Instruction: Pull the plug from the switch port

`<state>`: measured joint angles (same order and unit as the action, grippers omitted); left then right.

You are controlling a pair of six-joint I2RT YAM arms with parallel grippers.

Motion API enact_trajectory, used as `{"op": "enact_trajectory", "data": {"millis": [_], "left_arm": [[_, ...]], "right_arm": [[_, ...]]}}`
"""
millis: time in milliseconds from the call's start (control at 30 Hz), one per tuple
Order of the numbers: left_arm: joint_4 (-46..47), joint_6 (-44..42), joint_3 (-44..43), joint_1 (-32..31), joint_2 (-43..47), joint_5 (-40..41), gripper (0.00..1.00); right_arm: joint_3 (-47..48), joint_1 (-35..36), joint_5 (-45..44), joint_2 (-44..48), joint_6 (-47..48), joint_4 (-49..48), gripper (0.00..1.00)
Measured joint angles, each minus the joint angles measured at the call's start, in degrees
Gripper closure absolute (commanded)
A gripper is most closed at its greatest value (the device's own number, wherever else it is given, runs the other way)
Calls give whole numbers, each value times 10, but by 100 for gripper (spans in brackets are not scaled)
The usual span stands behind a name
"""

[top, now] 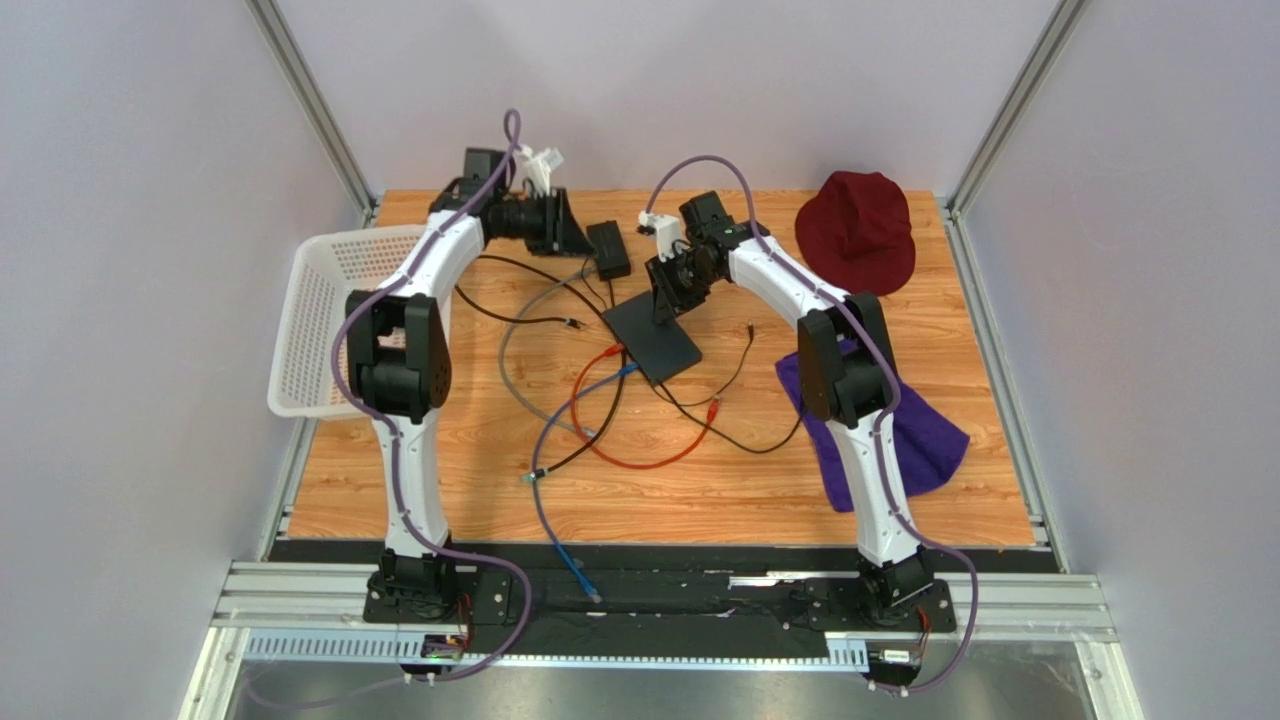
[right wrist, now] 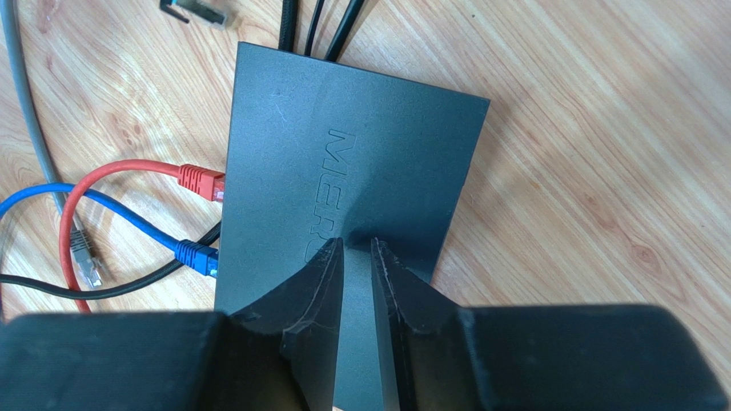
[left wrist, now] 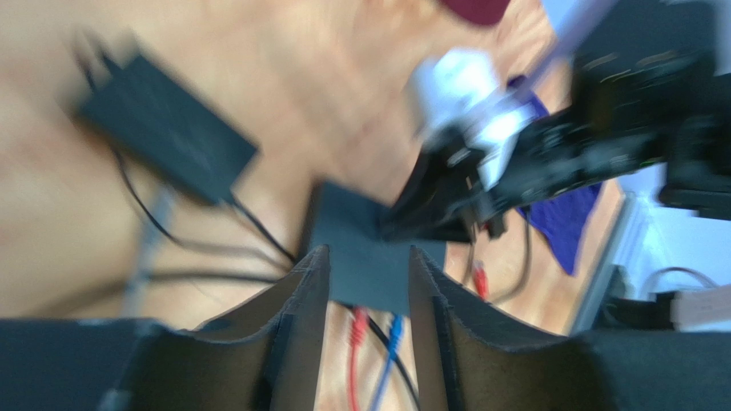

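Observation:
The flat black switch box (top: 657,336) lies mid-table. Its port row (right wrist: 220,218) runs along the left edge in the right wrist view, with a red plug (right wrist: 200,181) and a blue plug (right wrist: 196,255) in it. Black cables (right wrist: 336,24) leave the far edge. My right gripper (right wrist: 357,244) stands over the box top (right wrist: 343,128), jaws nearly together with nothing between them, tips at the lid. My left gripper (top: 568,225) is open and empty at the back, beside the black adapter brick (top: 609,248). Its blurred wrist view shows the box (left wrist: 365,244) ahead between its fingers.
A white basket (top: 320,318) sits at the left table edge. A dark red hat (top: 857,228) is back right and a purple cloth (top: 905,431) lies right. Red (top: 639,455), blue (top: 556,503), grey and black cables loop across the middle. A loose grey plug (right wrist: 84,253) lies left of the box.

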<state>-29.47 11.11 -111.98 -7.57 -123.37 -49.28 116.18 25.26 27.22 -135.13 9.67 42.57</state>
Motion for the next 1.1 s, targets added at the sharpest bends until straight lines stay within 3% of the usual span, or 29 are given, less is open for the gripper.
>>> {"op": "enact_trajectory", "data": {"millis": [67, 100, 567, 900, 1100], "left_arm": [[-17, 7, 32, -3, -21, 5, 88], [-27, 6, 38, -5, -32, 8, 100], [-154, -87, -15, -33, -107, 83, 100], [-185, -89, -45, -63, -164, 110, 100], [-170, -67, -117, -68, -199, 88, 100]], "right_arm": [[0, -2, -5, 2, -2, 1, 73], [-1, -3, -7, 4, -3, 0, 72], [-70, -11, -30, 75, -4, 0, 33], [-97, -11, -31, 75, 12, 15, 35], [-98, -11, -22, 75, 22, 17, 35]]}}
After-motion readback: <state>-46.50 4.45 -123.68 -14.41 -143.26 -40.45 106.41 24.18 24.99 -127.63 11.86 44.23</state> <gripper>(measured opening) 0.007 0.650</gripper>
